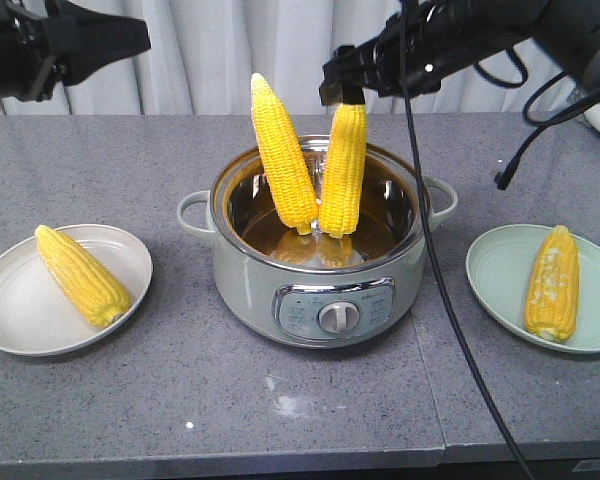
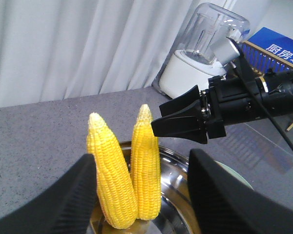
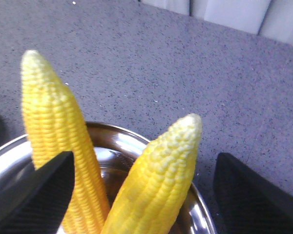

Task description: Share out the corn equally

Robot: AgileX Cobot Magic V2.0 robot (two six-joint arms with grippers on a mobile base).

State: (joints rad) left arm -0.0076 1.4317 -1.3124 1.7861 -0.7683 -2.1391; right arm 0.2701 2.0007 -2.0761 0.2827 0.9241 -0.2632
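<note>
The left hand [image 1: 135, 40] hangs high above the far left of the table [image 1: 130, 420], its jaws about half open and holding nothing. Below it, a white plate [image 1: 10, 320] carries the first cob [image 1: 80, 275], lying flat. In the middle, a steel-lined pot [image 1: 250, 290] holds two more, standing on end with tips up. The second cob [image 1: 283, 150] leans left and the third cob [image 1: 344, 170] is nearly upright, their bases close together. The right hand [image 1: 342, 92] is at the third cob's tip, jaws open on either side of it and not yet closed; I cannot tell whether they touch. On the far right, a pale green plate [image 1: 495, 275] holds the fourth cob [image 1: 553, 285].

With one cob on each plate, the step appears to be lifting the third cob out. That calls for a firm close on the narrow tip and a straight lift clear of the rim. The corn is bright yellow, husked and tapered, with paler tips.
</note>
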